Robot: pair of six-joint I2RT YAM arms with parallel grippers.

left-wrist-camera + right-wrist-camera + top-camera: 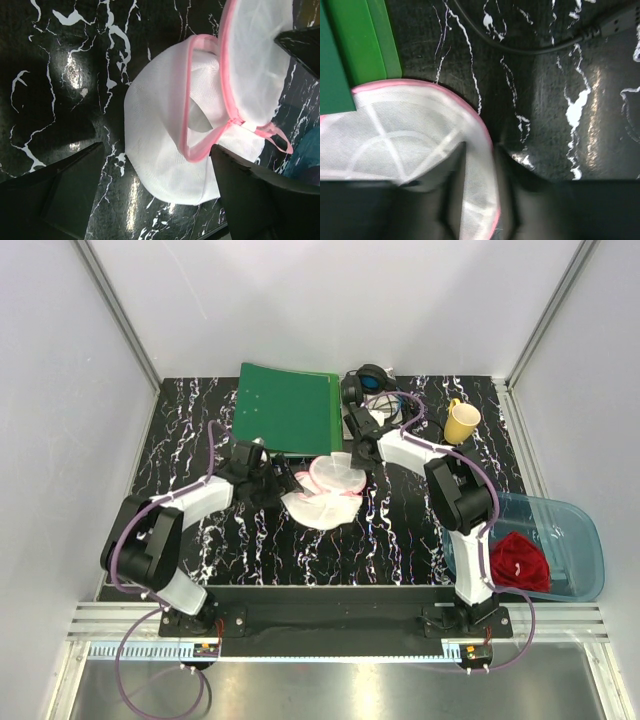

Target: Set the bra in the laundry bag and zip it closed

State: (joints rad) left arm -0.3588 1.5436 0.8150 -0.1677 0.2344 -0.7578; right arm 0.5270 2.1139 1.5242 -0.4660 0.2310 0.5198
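The laundry bag, white mesh with pink trim, lies unzipped at mid-table with its lid half raised. In the left wrist view the bag lies between my left gripper's wide-apart fingers. My left gripper is open at the bag's left side. My right gripper is closing on the lid's pink rim, with one finger behind the mesh and the other outside. The red bra lies bunched in the blue tray at the right, away from both grippers.
The translucent blue tray stands at the right front edge. A green folder lies behind the bag and also shows in the right wrist view. A yellow cup and black headphones with a cable are at the back right.
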